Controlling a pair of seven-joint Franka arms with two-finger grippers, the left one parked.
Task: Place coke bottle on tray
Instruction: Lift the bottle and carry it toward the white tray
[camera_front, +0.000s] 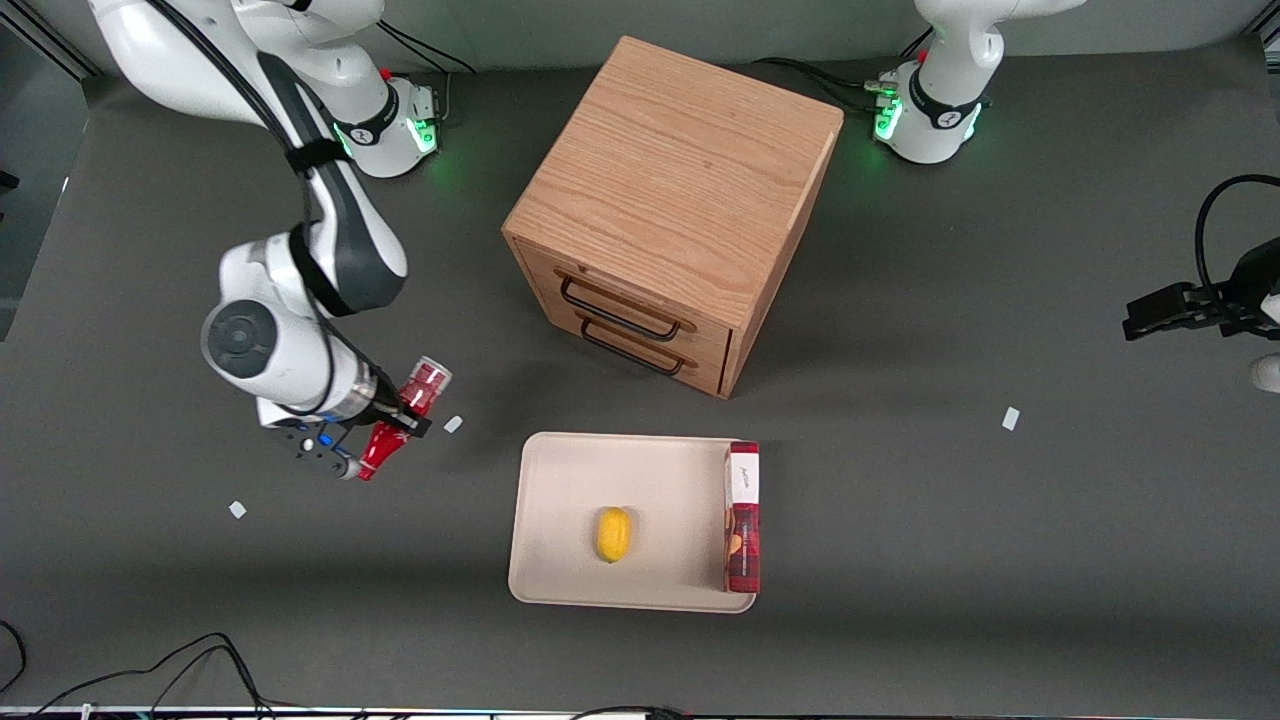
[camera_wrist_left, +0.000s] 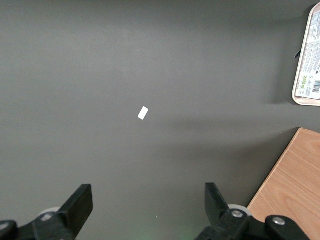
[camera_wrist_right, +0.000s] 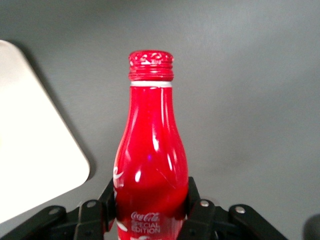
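The pincer (camera_front: 392, 424) is clamped on the coke bottle (camera_front: 400, 418); carry it level to the tray (camera_front: 560, 500), aiming for bare surface beside the lemon (camera_front: 613, 534)

There was one coke bottle (camera_front: 400, 423), clamped between the fingers of the single working gripper (camera_front: 372, 430) and lifted clear of the table. One tray (camera_front: 560, 520) lay well apart from the jaws toward the parked arm's end, carrying one yellow lemon (camera_front: 613, 534) and one red-and-white box (camera_front: 743, 517). One wooden cabinet (camera_front: 675, 190) with two drawers, each with one dark handle, stood farther from the front camera than the tray, and three small white tape marks (camera_front: 453, 424) dotted the table, one just beside the jaws.
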